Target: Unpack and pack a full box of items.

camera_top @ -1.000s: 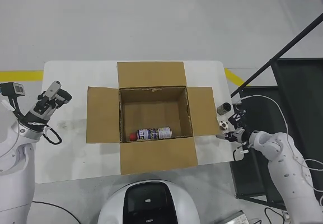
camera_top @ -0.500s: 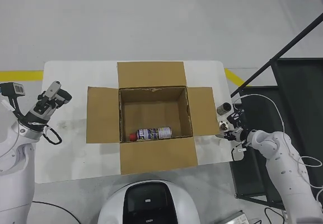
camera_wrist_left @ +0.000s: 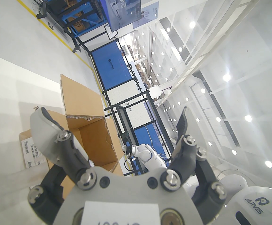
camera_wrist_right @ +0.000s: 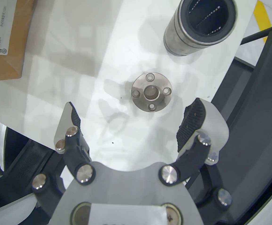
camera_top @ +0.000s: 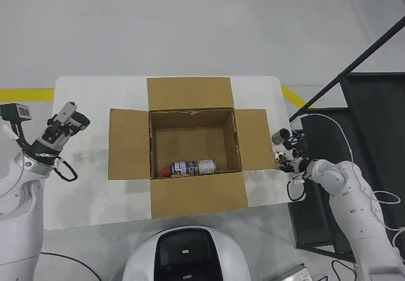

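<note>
An open cardboard box (camera_top: 128, 144) sits mid-table with all flaps spread out. Inside, against its near wall, lies a spray can (camera_top: 194, 167). On the white table right of the box stands a metal cylinder with a black bore (camera_top: 281, 135) (camera_wrist_right: 199, 20). Beside it a small round metal flange (camera_wrist_right: 151, 91) lies flat. My right gripper (camera_top: 288, 159) (camera_wrist_right: 133, 108) hangs open just above the flange, its fingers either side and not touching. At the table's left edge my left gripper (camera_top: 72, 116) (camera_wrist_left: 112, 113) is open, holds nothing and is tilted up toward the room past the box (camera_wrist_left: 91, 127).
A black metal rack (camera_top: 370, 133) stands right against the table's right edge, close to my right arm. The box's right flap (camera_wrist_right: 6, 29) lies near the flange. Bare table surface (camera_top: 90, 197) stretches left of the box.
My right gripper has shifted slightly away from the table's near edge, toward the cylinder. The left arm and the box contents are as before.
</note>
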### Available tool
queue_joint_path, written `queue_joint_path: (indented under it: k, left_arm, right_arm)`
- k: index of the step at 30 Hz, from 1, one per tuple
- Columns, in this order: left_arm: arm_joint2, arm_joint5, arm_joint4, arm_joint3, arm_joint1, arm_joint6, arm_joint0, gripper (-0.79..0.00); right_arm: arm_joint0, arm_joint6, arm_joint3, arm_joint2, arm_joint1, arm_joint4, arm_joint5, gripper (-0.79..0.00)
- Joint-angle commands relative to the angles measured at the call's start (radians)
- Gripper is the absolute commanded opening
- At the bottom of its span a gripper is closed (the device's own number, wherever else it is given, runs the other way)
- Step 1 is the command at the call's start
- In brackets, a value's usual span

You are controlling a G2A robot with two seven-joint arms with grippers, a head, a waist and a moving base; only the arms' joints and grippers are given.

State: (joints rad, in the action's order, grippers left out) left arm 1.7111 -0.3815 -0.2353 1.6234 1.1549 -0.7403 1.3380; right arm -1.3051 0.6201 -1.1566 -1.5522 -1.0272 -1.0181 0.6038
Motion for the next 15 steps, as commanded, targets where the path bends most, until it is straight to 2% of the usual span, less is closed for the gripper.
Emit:
queue_joint_path:
  k: [1, 13, 15]
  left_arm:
    - [0.000, 0.000, 0.000, 0.000, 0.000, 0.000, 0.000, 0.000]
    - [0.000, 0.000, 0.000, 0.000, 0.000, 0.000, 0.000, 0.000]
    - [0.000, 0.000, 0.000, 0.000, 0.000, 0.000, 0.000, 0.000]
  right_arm:
    - [0.021, 0.003, 0.025, 0.017, -0.002, -0.002, 0.003, 0.000]
    - [0.135, -0.036, 0.195, 0.099, -0.014, -0.014, -0.008, 0.000]
    - [0.149, -0.041, 0.216, 0.109, -0.015, -0.017, -0.010, -0.028]
